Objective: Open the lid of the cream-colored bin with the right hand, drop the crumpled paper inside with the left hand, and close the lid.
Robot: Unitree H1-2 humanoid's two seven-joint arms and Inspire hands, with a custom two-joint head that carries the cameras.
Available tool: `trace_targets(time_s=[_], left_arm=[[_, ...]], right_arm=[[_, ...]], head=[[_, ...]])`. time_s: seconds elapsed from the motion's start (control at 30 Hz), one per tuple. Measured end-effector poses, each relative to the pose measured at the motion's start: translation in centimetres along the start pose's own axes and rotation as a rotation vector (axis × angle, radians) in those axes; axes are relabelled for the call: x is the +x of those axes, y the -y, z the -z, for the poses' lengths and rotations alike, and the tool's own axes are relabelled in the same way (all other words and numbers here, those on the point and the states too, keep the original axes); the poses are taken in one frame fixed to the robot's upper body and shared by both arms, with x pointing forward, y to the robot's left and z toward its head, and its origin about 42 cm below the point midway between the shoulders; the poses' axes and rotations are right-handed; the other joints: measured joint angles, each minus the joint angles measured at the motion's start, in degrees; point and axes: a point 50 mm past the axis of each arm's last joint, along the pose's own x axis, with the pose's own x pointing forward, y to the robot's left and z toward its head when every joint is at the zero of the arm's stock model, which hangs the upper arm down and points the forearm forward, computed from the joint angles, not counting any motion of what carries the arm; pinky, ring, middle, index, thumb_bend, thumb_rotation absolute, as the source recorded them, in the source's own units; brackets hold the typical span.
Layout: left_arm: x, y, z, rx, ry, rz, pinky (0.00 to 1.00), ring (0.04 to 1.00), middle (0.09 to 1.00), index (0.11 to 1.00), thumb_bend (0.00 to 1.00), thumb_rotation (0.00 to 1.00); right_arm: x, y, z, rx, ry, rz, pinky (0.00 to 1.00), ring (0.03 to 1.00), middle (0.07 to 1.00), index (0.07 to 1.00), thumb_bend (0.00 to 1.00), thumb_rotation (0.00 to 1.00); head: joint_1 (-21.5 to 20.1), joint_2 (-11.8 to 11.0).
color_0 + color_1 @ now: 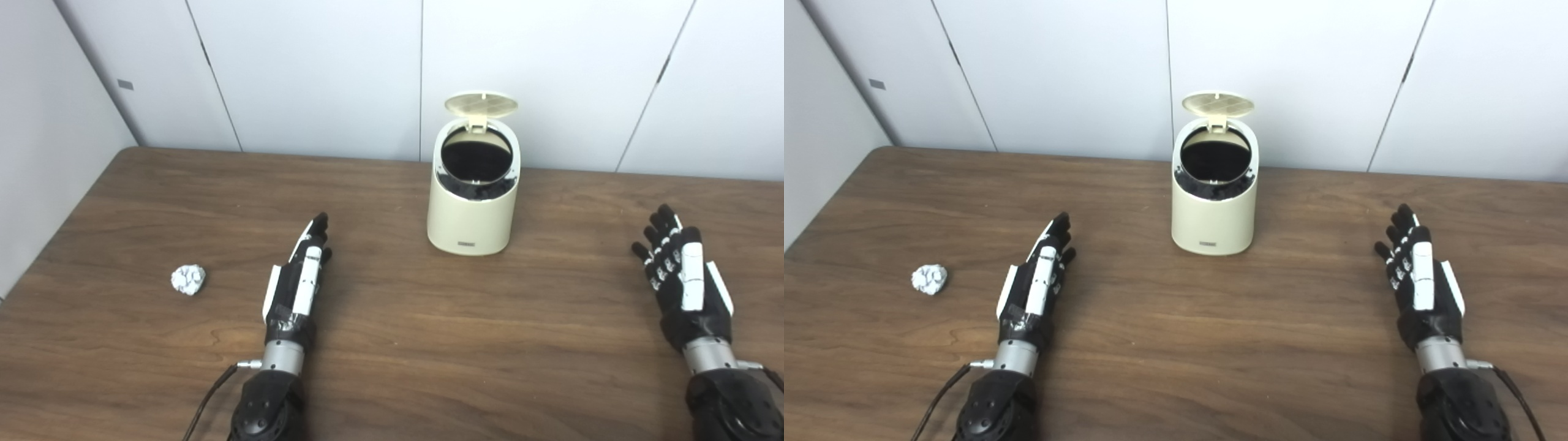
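Note:
A cream-colored bin (pixel 473 208) stands upright at the middle back of the wooden table. Its round lid (pixel 481 105) is tipped up at the rear, showing the dark inside. A crumpled white paper ball (pixel 188 279) lies on the table at the left. My left hand (pixel 300 275) rests flat and open to the right of the paper, well left of the bin, holding nothing. At the far right my right hand (pixel 683 272) is open too, fingers spread, well apart from the bin.
The brown wooden table (pixel 392 343) ends at white wall panels (pixel 306 73) just behind the bin. A grey wall runs along the table's left edge. Bare wood lies between the two hands and in front of the bin.

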Motion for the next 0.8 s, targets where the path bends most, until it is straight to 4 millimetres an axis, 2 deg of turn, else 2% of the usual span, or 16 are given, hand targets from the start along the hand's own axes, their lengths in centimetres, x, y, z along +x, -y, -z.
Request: trace_targets(time_s=[0.27, 0.47, 0.7, 0.8], left_arm=[[0.24, -0.08, -0.18, -0.013, 0.034, -0.006, 0.99, 0.976, 0.965, 0.934, 0.34, 0.83], [0.22, -0.05, -0.29, -0.012, 0.052, -0.004, 1.0, 0.982, 0.963, 0.941, 0.33, 0.81], [0.23, -0.11, -0.3, -0.008, 0.053, -0.004, 1.0, 0.985, 0.969, 0.934, 0.3, 0.82], [0.24, -0.15, -0.29, -0.005, 0.05, -0.003, 1.0, 0.995, 0.973, 0.936, 0.32, 0.82]], right_arm=[[-0.02, -0.07, -0.05, 0.001, 0.003, 0.001, 1.0, 1.0, 1.0, 0.993, 0.57, 1.0], [-0.19, -0.12, -0.1, 0.006, 0.006, 0.015, 1.0, 1.0, 1.0, 0.991, 0.6, 1.0], [-0.23, -0.13, -0.11, 0.005, 0.006, 0.02, 1.0, 1.0, 1.0, 0.993, 0.57, 1.0], [-0.25, -0.18, -0.09, -0.001, 0.005, 0.018, 1.0, 1.0, 1.0, 0.995, 0.55, 1.0]], head=[[-0.5, -0.3], [-0.9, -0.4], [-2.6, -0.2], [-3.1, -0.2]])
